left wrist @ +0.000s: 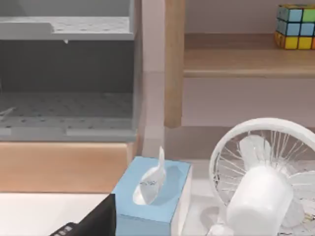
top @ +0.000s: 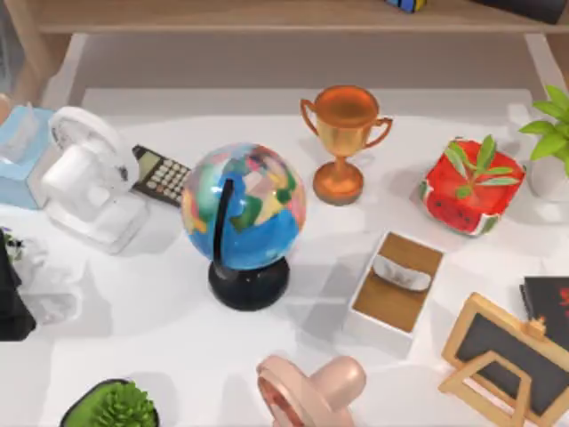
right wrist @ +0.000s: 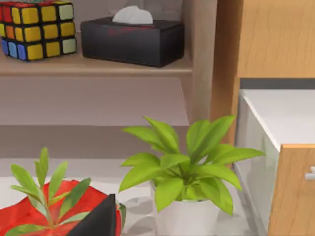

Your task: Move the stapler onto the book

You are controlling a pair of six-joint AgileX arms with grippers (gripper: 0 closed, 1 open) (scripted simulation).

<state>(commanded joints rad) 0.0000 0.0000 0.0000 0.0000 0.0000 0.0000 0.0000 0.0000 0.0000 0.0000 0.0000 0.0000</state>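
Note:
The stapler is out of view. My left arm (top: 12, 294) is a dark shape parked at the table's left edge. A dark part of my left gripper (left wrist: 93, 220) shows in the left wrist view, facing a blue tissue box (left wrist: 150, 194) and a white fan (left wrist: 268, 184). A dark part of my right gripper (right wrist: 96, 220) shows in the right wrist view, near a red watermelon pot (right wrist: 44, 211) and a green plant in a white pot (right wrist: 182, 172). A dark flat book with red marks (top: 547, 307) lies at the table's right edge.
A globe (top: 244, 213), gold trophy (top: 342, 133), calculator (top: 158, 175) and wooden tissue box (top: 396, 280) crowd the middle. A small chalkboard easel (top: 507, 356), a pink object (top: 311, 387) and a green plant (top: 116, 405) stand near the front. Shelves run along the back.

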